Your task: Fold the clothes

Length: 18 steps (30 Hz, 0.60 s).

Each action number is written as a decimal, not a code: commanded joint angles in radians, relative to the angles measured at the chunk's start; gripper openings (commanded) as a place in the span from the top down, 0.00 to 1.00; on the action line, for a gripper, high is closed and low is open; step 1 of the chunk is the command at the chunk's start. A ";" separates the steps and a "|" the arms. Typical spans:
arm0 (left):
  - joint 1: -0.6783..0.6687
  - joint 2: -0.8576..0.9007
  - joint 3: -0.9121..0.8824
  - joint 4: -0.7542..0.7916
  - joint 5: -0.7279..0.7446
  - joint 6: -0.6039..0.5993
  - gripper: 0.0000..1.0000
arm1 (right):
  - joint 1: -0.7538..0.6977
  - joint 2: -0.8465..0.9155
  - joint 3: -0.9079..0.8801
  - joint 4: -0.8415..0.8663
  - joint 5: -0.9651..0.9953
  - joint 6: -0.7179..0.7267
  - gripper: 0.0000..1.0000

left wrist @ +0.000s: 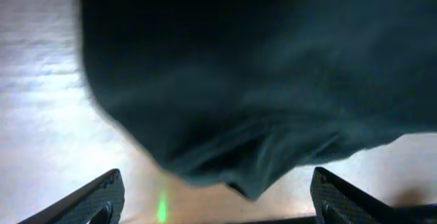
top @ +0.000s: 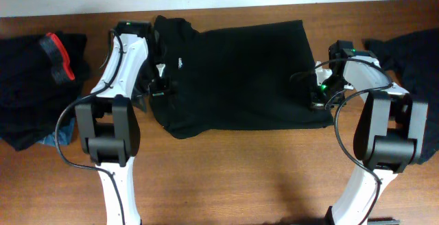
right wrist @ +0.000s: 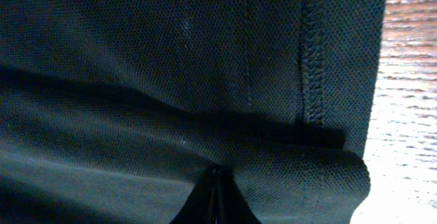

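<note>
Fold shirt, spread mid-table. Hold right gripper pinched on hem. Close wide-open left gripper on opposite edge before lifting; move both together, cloth taut. Only in wrist views: pinch, stitching, spread left fingers. Only overhead: whole layout, pile far left.

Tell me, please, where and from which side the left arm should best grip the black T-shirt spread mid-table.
Grip the black T-shirt at its left edge, on the bunched fold near the white print, coming in low from the left. That fold lies on the table, below the fingers of the open left gripper; the right gripper pinches the hem opposite.
</note>
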 commanded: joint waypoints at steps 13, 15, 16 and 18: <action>-0.012 -0.050 -0.104 0.198 0.316 0.083 1.00 | -0.017 0.055 -0.049 -0.001 0.110 0.012 0.96; -0.022 -0.078 -0.053 0.199 0.387 0.113 1.00 | -0.016 0.055 -0.049 -0.001 0.110 0.012 0.96; -0.031 -0.098 -0.023 0.203 0.416 0.127 0.99 | -0.016 0.055 -0.049 -0.001 0.110 0.012 0.96; -0.058 -0.128 0.017 0.217 0.410 0.126 0.99 | -0.016 0.055 -0.049 -0.001 0.103 0.012 0.96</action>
